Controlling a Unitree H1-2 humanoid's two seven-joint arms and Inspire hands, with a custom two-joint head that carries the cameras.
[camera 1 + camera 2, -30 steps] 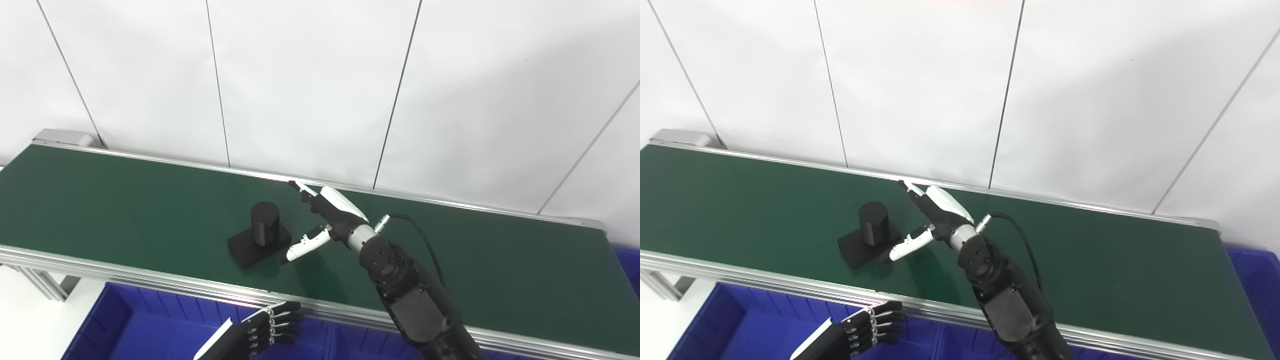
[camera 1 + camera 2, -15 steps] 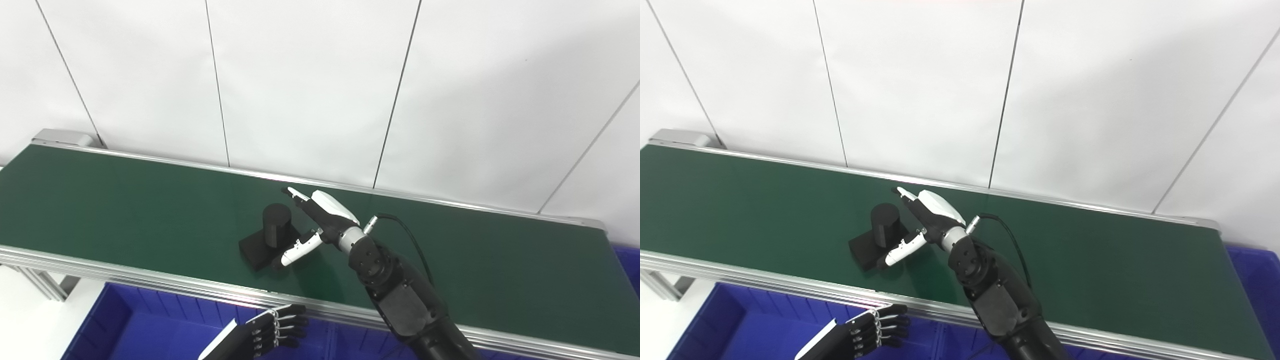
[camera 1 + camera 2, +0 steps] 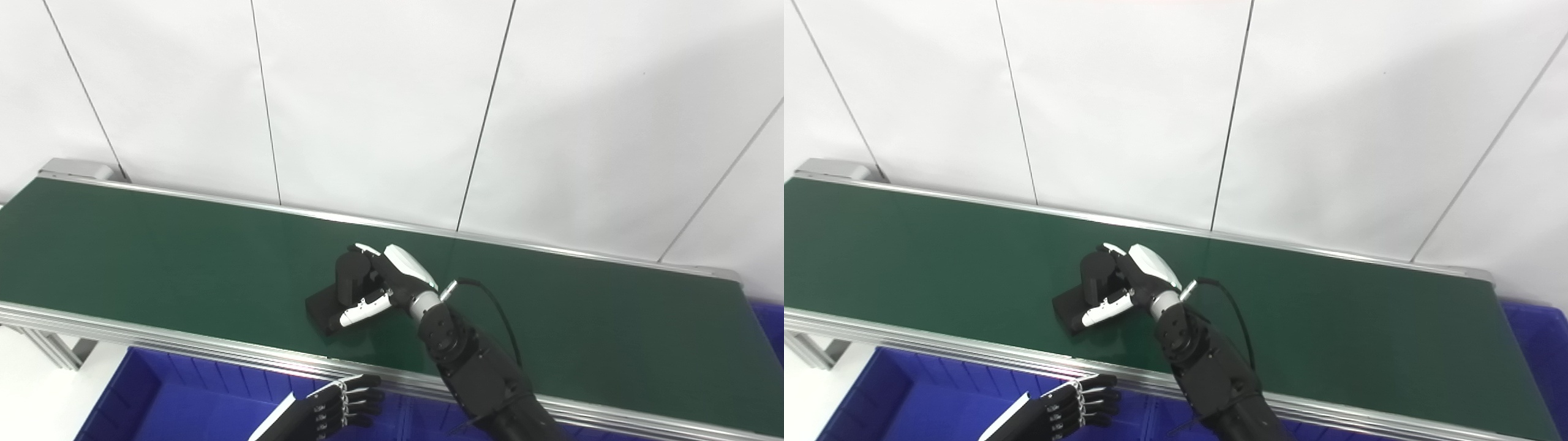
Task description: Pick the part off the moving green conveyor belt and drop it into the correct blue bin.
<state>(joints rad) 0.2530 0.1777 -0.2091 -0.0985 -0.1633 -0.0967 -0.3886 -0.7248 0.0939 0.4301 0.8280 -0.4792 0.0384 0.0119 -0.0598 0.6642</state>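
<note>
Two hands show: the right hand point(image 3: 383, 285) reaches over the green conveyor belt point(image 3: 153, 245) with its fingers point(image 3: 361, 250) curled round the far side of the black part point(image 3: 346, 288) and its thumb point(image 3: 361, 311) pressed along the near side, so the part sits on the belt clasped inside that hand. Below and nearer than the right hand, the left hand point(image 3: 340, 409) hangs over the blue bin point(image 3: 153, 398), its fingers spread and holding nothing.

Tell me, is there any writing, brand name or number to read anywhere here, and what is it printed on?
None: no readable text in either view. The green conveyor belt, the black part, the blue bin, the right hand, the left hand and the white wall panels all look blank.
</note>
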